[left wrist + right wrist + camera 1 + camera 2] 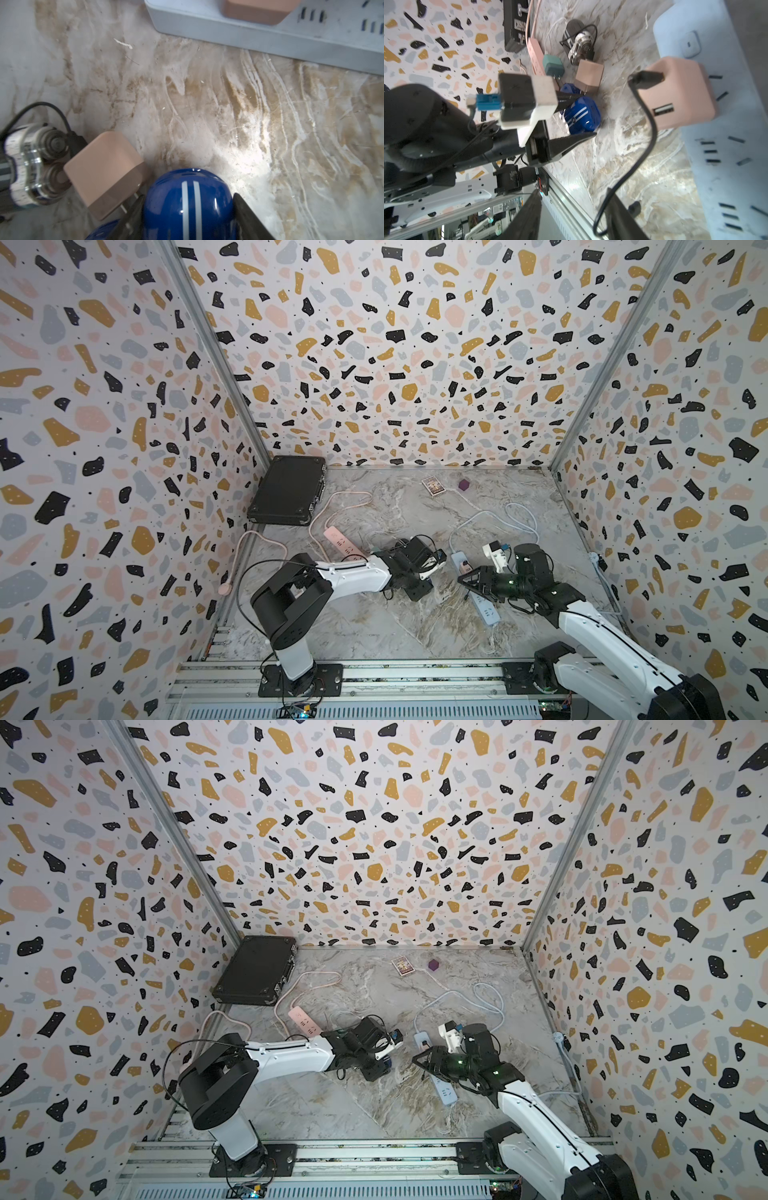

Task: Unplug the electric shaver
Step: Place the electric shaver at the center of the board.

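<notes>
Silver shaver (580, 46): lay on the marble table (643, 166) beside a tan plug (589, 76).
Left gripper (189, 196): held a blue plug (187, 209).
Pink charger (679, 93): sat in the blue strip (726, 176), black cord (645, 133) in it.
Right gripper (573, 192): stood open around the cord.

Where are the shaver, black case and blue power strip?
shaver (33, 164): left wrist view, silver head.
black case (286, 491): in a top view, lid.
blue power strip (737, 116): right wrist view, socket face.

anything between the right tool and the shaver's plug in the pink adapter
Nothing visible does. The open right tool straddles the black cable, which runs unblocked to its plug in the pink adapter.
</notes>
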Available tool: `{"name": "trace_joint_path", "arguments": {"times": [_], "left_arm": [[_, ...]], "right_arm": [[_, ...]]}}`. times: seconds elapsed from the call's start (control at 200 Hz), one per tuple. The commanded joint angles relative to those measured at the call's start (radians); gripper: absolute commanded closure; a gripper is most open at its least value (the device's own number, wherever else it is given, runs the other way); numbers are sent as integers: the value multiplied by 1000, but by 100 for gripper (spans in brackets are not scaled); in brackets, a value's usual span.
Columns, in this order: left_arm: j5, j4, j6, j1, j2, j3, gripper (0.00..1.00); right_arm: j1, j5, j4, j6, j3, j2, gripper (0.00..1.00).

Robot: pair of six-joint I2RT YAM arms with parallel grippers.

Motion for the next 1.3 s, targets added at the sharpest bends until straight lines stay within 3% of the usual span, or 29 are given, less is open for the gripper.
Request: {"name": "trace_joint_path", "arguments": {"times": [0.0, 0.14, 0.36, 0.541, 0.741, 0.786, 0.806, 1.296], "left_arm": [[17, 25, -16, 0, 22, 12, 43], [12, 71, -21, 1, 41, 3, 41], [2, 74, -31, 1, 55, 6, 31], [27, -5, -31, 1, 15, 61, 22], [37, -24, -54, 1, -123, 67, 9], [63, -17, -62, 0, -152, 60, 6], [72, -15, -65, -1, -163, 57, 0], [21, 25, -152, -75, -293, -61, 0]], "right_arm": [[13, 61, -197, -129, 83, -24, 43], [13, 196, -406, -243, 127, -50, 43], [13, 338, -540, -310, 168, -84, 39], [13, 362, -586, -352, 213, -57, 39], [15, 396, -565, -345, 247, -50, 38], [16, 394, -554, -353, 258, -29, 38], [15, 395, -551, -358, 266, -15, 38], [126, 611, -576, -507, 498, 365, 38]]}}
